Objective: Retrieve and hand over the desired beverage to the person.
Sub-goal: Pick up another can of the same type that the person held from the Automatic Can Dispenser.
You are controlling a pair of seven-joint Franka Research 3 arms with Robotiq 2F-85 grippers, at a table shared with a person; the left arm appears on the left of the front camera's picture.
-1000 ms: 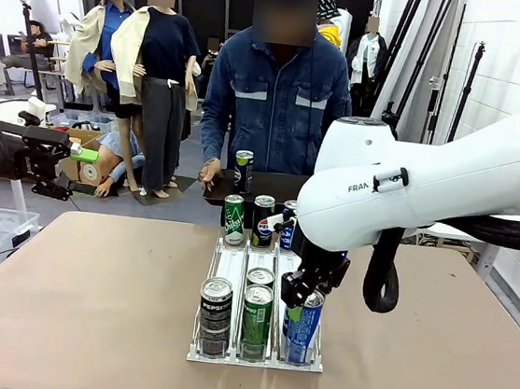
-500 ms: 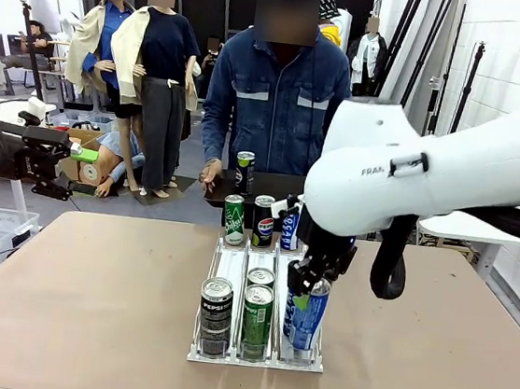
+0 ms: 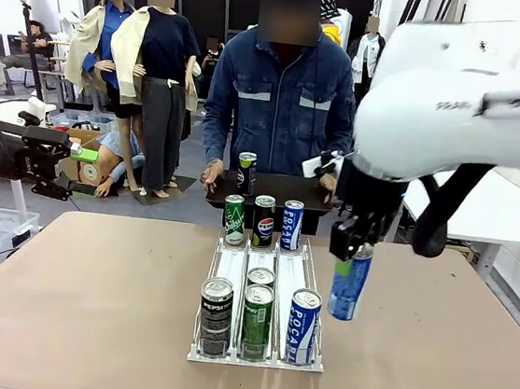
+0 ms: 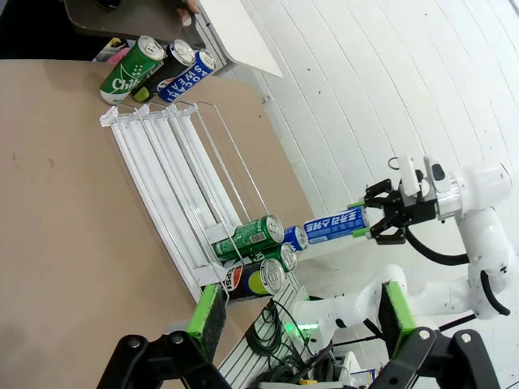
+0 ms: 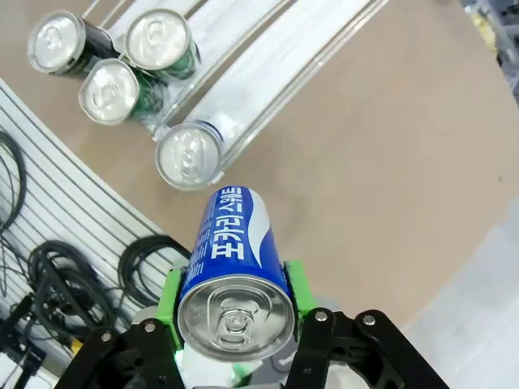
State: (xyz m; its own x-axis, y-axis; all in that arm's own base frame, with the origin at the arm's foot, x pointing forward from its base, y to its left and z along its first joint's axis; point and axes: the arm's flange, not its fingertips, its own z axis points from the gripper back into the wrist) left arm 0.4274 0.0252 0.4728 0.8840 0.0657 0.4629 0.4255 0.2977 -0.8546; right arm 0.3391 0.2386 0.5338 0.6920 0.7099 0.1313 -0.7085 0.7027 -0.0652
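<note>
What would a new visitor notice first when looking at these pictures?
Most likely the right gripper, shut on a blue can that hangs in the air beside the clear rack, to its right. Next comes the rack itself in the middle of the table, with cans at its near and far ends. Behind it stands the person in a denim jacket, at the far side.

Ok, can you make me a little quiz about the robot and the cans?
1. True or false: the right pincer holds a blue can in the air.
2. How many cans stand at the near end of the clear rack?
A) two B) four C) six
3. Fill in: the left pincer is ___.

Key: 1 true. 2 B. 3 open.
</note>
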